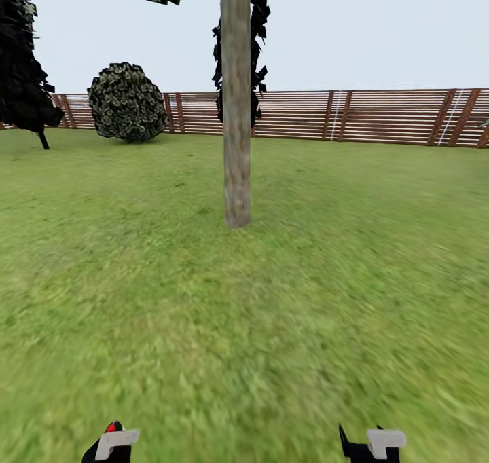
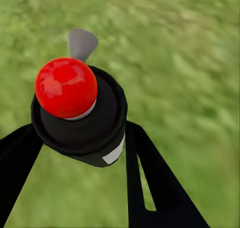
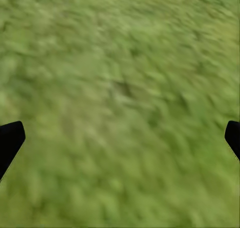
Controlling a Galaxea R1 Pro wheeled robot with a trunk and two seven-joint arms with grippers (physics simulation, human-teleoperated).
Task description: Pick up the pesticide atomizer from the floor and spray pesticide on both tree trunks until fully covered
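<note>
Ok, my left gripper is pinched on the pesticide atomizer, red tip up, low at head view's left. R gripper is spread wide over lawn. Tree trunk stands straight ahead, well apart, w/ fence behind.

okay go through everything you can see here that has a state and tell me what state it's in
pesticide atomizer: held off the grass, red tip toward the camera
left gripper: shut on the atomizer
right gripper: open, empty, over grass
tree trunk: upright ahead on the lawn, no spray visible
</note>
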